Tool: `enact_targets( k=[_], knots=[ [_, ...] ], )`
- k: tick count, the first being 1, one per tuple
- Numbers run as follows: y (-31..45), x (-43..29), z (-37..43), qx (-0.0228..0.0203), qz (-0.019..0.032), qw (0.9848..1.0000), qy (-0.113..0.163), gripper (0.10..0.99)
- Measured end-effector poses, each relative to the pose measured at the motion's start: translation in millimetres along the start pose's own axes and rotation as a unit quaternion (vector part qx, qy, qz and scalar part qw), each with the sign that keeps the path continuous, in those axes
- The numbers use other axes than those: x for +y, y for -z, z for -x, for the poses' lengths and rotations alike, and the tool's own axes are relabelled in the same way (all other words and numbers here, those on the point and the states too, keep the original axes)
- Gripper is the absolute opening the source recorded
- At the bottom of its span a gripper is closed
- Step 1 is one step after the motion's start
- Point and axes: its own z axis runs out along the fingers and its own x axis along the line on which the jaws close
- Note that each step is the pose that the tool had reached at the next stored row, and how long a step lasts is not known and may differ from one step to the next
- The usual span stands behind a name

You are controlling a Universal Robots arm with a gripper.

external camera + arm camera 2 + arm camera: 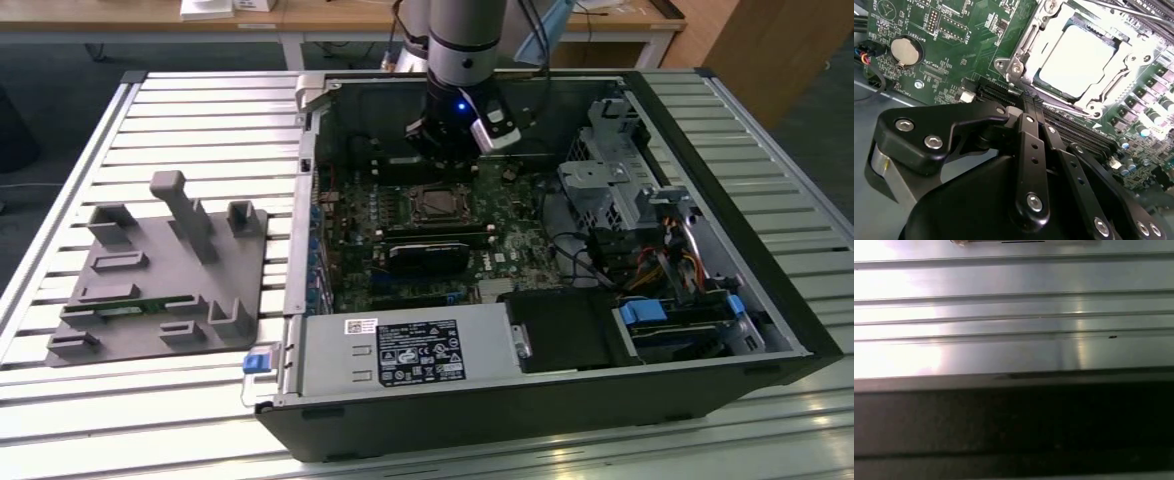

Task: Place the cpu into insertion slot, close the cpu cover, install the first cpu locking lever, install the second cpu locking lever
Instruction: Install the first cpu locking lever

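The cpu (1080,54), a pale silvery square, lies in the insertion slot (434,204) on the green motherboard. The cpu cover (1028,41), a silvery frame, lies down around the chip, whose top shows through its window. Thin metal lever rods (1134,13) run past one side of the frame; I cannot tell whether they are latched. My gripper (1026,102) hangs just beside the socket with its black fingers (1030,150) shut together and nothing between them. In the exterior view the gripper (449,160) hovers inside the open computer case, just behind the socket.
A long black block (430,250) sits in front of the socket. Drive cages and cables (627,200) fill the case on the exterior view's right. A grey fixture (160,270) stands on the slatted table (1014,320). A coin battery (905,51) sits on the board.
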Motion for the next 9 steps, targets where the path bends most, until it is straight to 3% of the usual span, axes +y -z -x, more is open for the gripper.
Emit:
enact_targets(
  k=[9],
  knots=[
    [-5.9, -0.1, 0.7, -0.0006, -0.0137, 0.9999, 0.000, 0.106]
  ],
)
